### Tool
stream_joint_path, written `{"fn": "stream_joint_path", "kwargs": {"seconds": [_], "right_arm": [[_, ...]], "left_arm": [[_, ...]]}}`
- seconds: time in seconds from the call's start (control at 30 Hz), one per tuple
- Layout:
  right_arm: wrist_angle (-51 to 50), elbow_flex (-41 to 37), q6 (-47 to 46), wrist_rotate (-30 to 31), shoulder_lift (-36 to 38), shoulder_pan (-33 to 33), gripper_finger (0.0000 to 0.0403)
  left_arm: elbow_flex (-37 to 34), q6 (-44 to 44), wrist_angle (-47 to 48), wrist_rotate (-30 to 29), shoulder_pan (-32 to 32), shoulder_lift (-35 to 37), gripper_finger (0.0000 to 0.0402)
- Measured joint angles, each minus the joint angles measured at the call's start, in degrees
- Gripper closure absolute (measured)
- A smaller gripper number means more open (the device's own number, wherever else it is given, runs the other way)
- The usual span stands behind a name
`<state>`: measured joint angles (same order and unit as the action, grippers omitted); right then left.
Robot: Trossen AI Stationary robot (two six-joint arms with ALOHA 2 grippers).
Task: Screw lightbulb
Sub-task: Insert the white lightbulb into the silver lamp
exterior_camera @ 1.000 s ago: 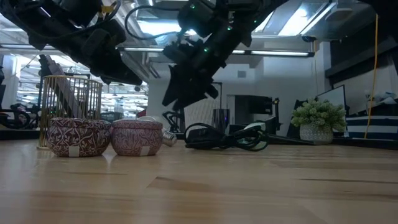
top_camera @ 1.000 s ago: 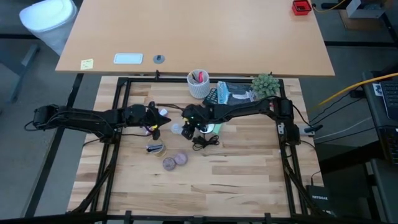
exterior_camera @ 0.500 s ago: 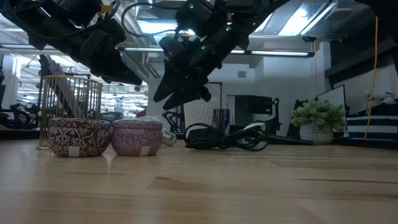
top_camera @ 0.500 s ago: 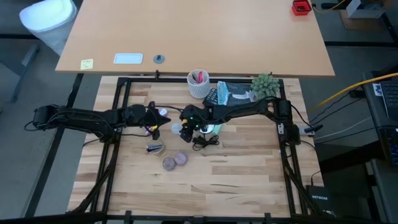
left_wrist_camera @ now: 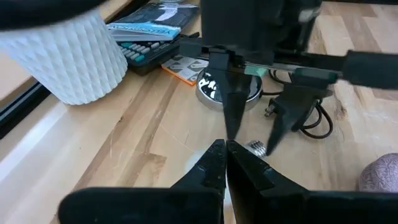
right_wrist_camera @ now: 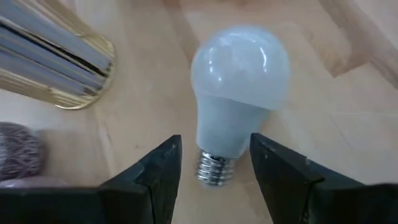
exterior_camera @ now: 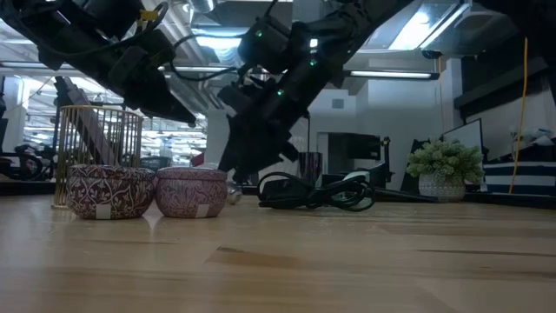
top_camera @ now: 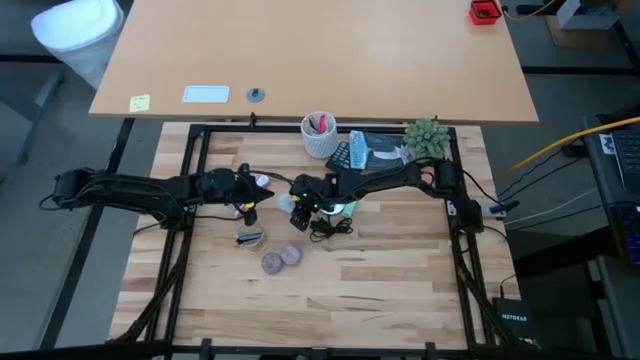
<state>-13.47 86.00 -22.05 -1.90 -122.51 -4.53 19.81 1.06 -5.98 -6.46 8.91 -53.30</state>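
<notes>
I work in a robotics lab — my butcher-block table (top_camera: 380,270) sits inside a black metal frame (top_camera: 190,180), with a long bare desk (top_camera: 310,55) just beyond it. Cables (top_camera: 560,150) trail off the right side toward electronics on a rack (top_camera: 625,160). Across the tabletop I see an open industrial hall — exposed ceiling lights (exterior_camera: 417,26), a monitor (exterior_camera: 462,143) and a potted plant (exterior_camera: 445,169) at the table's far edge.
</notes>
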Motion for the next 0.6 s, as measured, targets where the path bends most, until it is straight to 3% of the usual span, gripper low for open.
{"fn": "stream_joint_path", "kwargs": {"seconds": [0.43, 0.6], "right_arm": [[4.67, -0.03, -3.36, 2.88, -4.12, 0.02, 0.0207], [6.1, -0.03, 1.24, 3.73, -4.12, 0.02, 0.0207]], "left_arm": [[0.0, 0.42, 1.16, 0.0, 0.0, 0.02, 0.0397], [-0.01, 0.44, 1.38, 0.0, 0.0, 0.02, 0.04]]}}
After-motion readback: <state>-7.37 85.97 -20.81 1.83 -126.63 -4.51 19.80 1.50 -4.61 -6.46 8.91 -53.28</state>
